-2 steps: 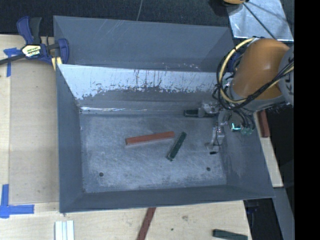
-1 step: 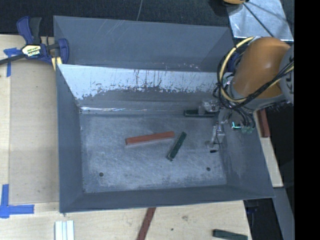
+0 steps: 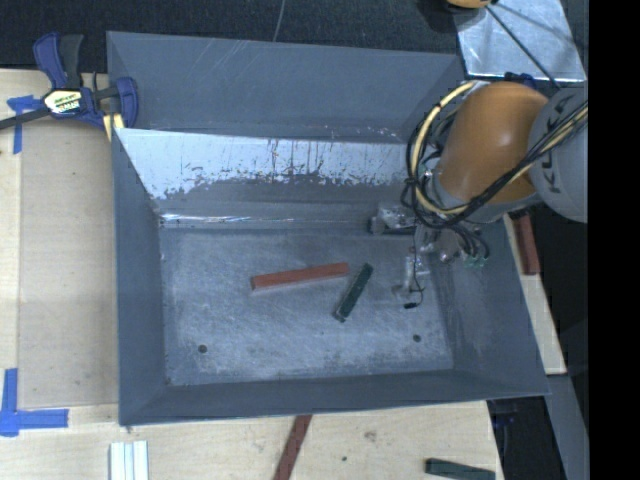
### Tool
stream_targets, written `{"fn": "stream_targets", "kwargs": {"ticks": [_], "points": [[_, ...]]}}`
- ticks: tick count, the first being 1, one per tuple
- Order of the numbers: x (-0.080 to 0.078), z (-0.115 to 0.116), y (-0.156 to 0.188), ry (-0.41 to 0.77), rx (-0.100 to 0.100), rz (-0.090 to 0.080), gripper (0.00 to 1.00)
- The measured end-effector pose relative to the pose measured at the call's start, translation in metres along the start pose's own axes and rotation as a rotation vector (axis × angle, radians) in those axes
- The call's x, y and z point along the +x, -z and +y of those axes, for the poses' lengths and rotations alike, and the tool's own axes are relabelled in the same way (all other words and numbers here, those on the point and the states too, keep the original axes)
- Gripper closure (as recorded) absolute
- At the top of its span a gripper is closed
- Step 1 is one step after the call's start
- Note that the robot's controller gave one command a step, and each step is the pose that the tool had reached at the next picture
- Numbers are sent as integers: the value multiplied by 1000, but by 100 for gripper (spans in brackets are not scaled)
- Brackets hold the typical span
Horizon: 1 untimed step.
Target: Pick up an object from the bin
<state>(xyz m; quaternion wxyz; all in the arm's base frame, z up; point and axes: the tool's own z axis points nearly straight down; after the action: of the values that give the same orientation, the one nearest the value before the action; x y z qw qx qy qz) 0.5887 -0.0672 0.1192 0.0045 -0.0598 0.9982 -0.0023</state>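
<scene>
Tool: here's the tool [image 3: 411, 290], hanging low over the floor on the right-hand side of the bin [image 3: 290, 118], pointing straight down at bare grey metal.
Tool state: can't tell from this angle whether it's apart or together, as the tip is too thin and dark against the floor.
Arm: the arm [image 3: 565, 173] comes in from the view's right, its orange cover [image 3: 490, 148] bulging above the tool and looped with black and yellow cables [image 3: 424, 163].
Nearest thing: a dark bar [image 3: 352, 292], short and slim, lies just beside the tool toward the middle of the bin. It is tilted, with its upper end nearer the tool and its lower end angling away, and it sits close to the tool but apart from it.
Next thing: a reddish-brown stick [image 3: 300, 276], long and flat, lies beyond the dark bar on the side away from the tool. It is almost level across the floor, and its near end comes close to the dark bar's upper end.
Under the tool: scuffed bin floor, with the right wall of the bin near behind it.
</scene>
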Motion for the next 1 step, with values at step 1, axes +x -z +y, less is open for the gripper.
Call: {"fn": "stream_targets", "kwargs": {"ticks": [1], "points": [[-16,26,-49,433,-6,2,100]]}}
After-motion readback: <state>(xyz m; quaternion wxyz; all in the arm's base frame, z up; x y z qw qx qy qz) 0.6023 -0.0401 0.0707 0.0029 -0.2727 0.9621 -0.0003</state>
